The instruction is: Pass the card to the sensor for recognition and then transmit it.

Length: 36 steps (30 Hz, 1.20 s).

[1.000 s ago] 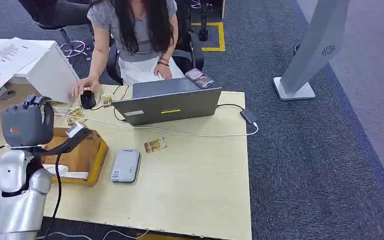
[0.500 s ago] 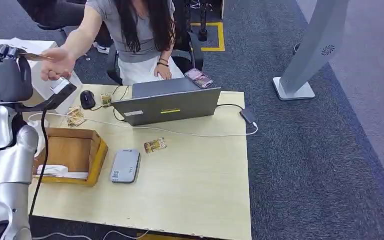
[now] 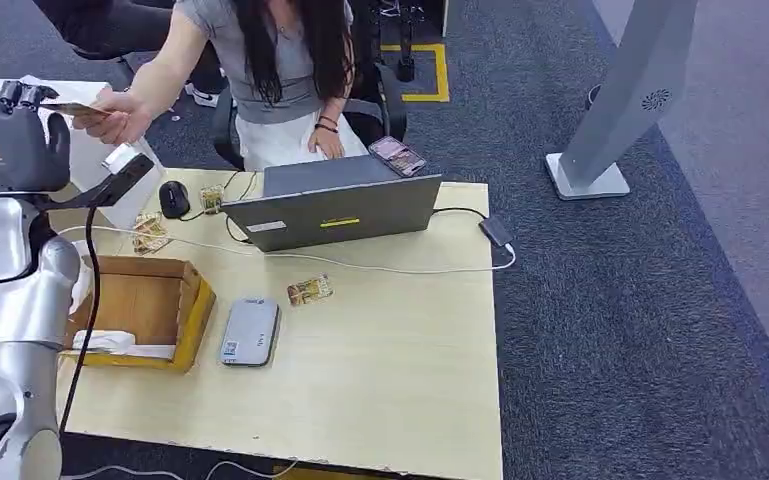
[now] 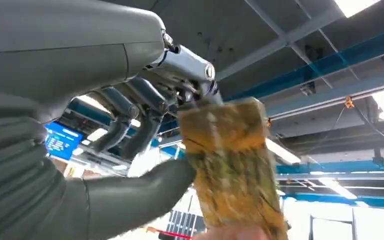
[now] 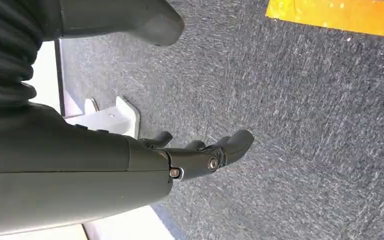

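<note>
Left hand: the robot's left hand (image 3: 5,135) is raised at the upper left of the head view, above the table's far left corner. It is letting go of a card (image 3: 63,107); the left wrist view shows the grey thumb and fingers at the card's edges.
Card: yellow-brown and patterned, lying roughly flat, pointing right, towards the person's hand.
Person: seated behind the table at the top of the head view, one arm stretched to the upper left. The person's hand (image 3: 110,115) touches the far end of the card; a fingertip shows at the card's end in the left wrist view.
Right hand: the right hand (image 5: 199,150) holds nothing, fingers loosely apart, over grey carpet.
Table: a light wooden table (image 3: 390,370) fills the lower left and centre of the head view.
Card reader: a flat grey card reader (image 3: 249,331) lies left of centre, beside an open cardboard box (image 3: 145,305).
Second card: another card (image 3: 310,291) lies just right of the reader.
Laptop: an open grey laptop (image 3: 335,210) stands at the far edge, a black mouse (image 3: 173,198) to its left.
</note>
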Motion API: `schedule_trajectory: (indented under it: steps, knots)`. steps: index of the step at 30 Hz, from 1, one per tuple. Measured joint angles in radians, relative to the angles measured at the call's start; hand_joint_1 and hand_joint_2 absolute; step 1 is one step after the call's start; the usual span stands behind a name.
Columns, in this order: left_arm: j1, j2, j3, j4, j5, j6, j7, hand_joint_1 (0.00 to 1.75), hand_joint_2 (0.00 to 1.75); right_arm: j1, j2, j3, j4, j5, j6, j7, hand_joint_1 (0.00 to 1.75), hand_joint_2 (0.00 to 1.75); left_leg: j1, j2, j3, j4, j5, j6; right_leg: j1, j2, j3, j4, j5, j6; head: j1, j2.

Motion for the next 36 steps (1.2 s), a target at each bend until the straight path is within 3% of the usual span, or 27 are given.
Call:
schedule_trajectory:
  steps: [8,17,19,22,26,29,33,36]
  knots:
    - [0.041,0.018,0.0,0.014,0.044,0.029,-0.034,0.0,1.75,0.0,0.0,0.0,0.0,0.006,0.007,-0.006,0.0,1.75,0.0,0.0,0.0,0.0,0.0,0.0,0.0,0.0,0.0,0.0,0.0,0.0,0.0,0.0]
    - [0.191,0.011,0.0,-0.115,0.078,0.06,-0.072,0.0,1.75,0.0,0.0,-0.001,0.0,0.002,0.005,-0.006,0.0,1.75,0.0,0.0,-0.001,0.0,0.0,0.0,0.0,0.0,0.0,0.0,0.0,0.0,0.0,0.0]
    - [0.24,0.007,0.0,-0.174,0.107,0.07,-0.103,0.0,1.75,0.001,0.0,-0.006,0.0,-0.003,0.003,-0.004,0.0,1.75,0.0,0.002,0.0,-0.001,0.0,0.0,0.0,0.001,0.0,0.0,0.0,0.0,0.0,0.0]
    - [0.404,-0.006,0.0,-0.344,0.148,0.094,-0.152,0.0,1.75,0.001,0.003,-0.02,0.0,-0.018,-0.012,0.003,0.0,1.75,-0.001,0.007,0.002,-0.001,-0.003,-0.001,-0.001,0.007,0.0,0.0,-0.001,0.0,0.0,0.0]
    - [0.694,-0.046,0.0,-0.632,0.197,0.107,-0.258,0.0,1.75,0.012,0.008,-0.05,0.001,-0.037,-0.027,0.003,0.0,1.75,-0.001,0.01,0.002,-0.001,-0.007,0.0,-0.001,0.01,-0.001,-0.001,-0.004,0.002,0.0,0.0]
    - [0.828,-0.08,0.019,-0.774,0.253,0.109,-0.36,0.0,1.75,0.015,0.011,-0.064,0.001,-0.044,-0.03,0.0,0.0,1.75,-0.001,0.007,0.001,-0.001,-0.008,0.0,-0.001,0.007,0.0,-0.001,-0.006,0.001,0.0,0.0]
    - [1.035,-0.201,0.087,-0.968,0.362,0.11,-0.643,0.0,1.75,0.018,0.015,-0.087,0.001,-0.049,-0.04,-0.006,0.0,1.75,-0.001,0.008,0.002,-0.001,-0.012,0.0,-0.001,0.008,0.002,-0.001,-0.008,0.002,0.0,0.0]
    - [1.185,-0.3,0.133,-1.093,0.41,0.11,-0.657,0.0,1.75,0.021,0.019,-0.105,0.001,-0.055,-0.048,-0.013,0.0,1.75,-0.001,0.007,0.002,-0.001,-0.013,0.001,-0.001,0.006,0.002,-0.001,-0.009,0.003,0.0,0.0]
